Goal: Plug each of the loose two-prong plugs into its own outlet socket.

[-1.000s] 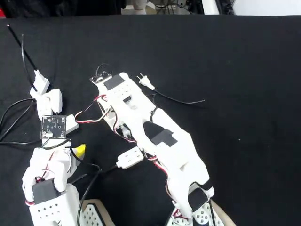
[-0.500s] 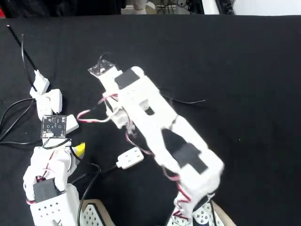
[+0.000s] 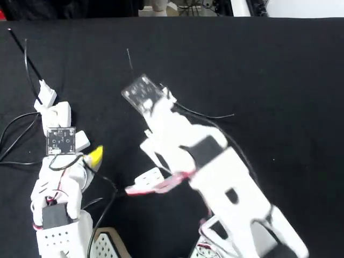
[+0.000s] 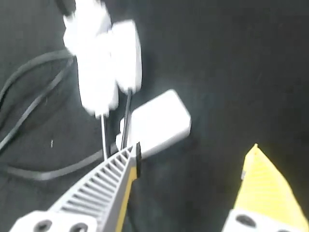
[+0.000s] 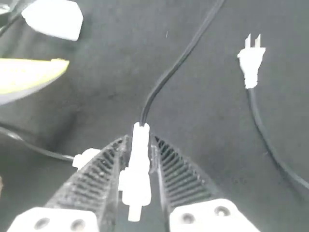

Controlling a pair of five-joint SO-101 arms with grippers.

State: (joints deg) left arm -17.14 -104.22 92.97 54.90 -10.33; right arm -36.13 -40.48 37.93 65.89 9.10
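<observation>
Black tabletop (image 3: 279, 70) under the high camera, with dark cables trailing off at nine o'clock. The right arm (image 3: 215, 166) stretches from five o'clock toward the centre. A white outlet socket (image 3: 151, 177) lies beside it at about seven o'clock. At eight o'clock the left arm (image 3: 56, 188) points toward a cluster of white outlet blocks (image 3: 58, 114).

On the left wrist camera, the left gripper (image 4: 193, 154) has its fingers spread wide and grasps nothing. A white socket block (image 4: 157, 123) sits just beyond them.

On the right wrist camera, the right gripper (image 5: 136, 142) has its fingers clenched on a white two-prong plug (image 5: 135, 166), whose black cord (image 5: 178, 63) runs away from it. A second plug (image 5: 252, 65) lies loose, well apart.

This looks like the carrying step. Next, the held plug needs a free socket, its prongs lined up with the slots, and a straight push.
</observation>
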